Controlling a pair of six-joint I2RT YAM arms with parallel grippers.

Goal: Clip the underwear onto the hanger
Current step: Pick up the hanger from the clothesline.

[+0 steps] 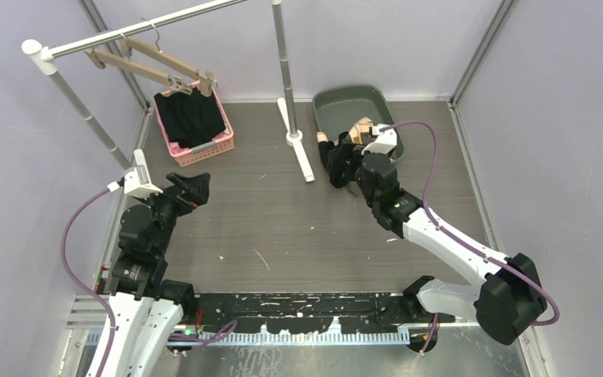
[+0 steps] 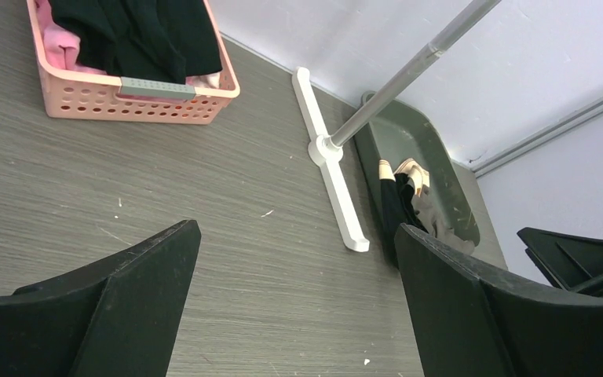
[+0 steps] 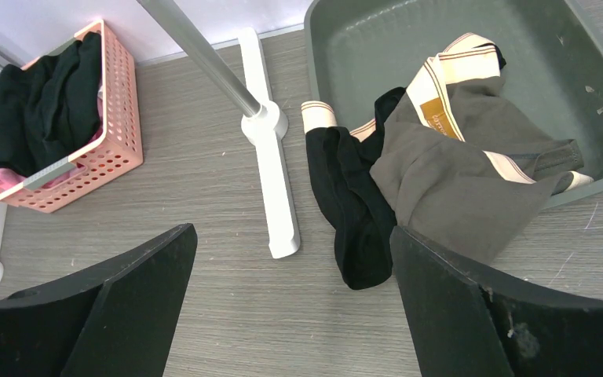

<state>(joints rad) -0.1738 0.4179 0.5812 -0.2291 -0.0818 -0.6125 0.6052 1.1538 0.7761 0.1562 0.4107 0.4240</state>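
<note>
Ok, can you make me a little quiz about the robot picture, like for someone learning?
1. True or false: the right gripper is holding the grey underwear.
2. What colour is the basket? A pink, B blue, C green.
3. Fill in: the wooden hanger hangs on the ____.
Key: 1 false, it is open and empty. 2 A. 3 rail.

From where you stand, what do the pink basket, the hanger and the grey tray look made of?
Pink basket: moulded plastic; its walls are a grid of small holes. Hanger: probably pale unpainted wood, judging by its tan colour. Grey tray: likely matte plastic, scuffed with pale scratches.
</note>
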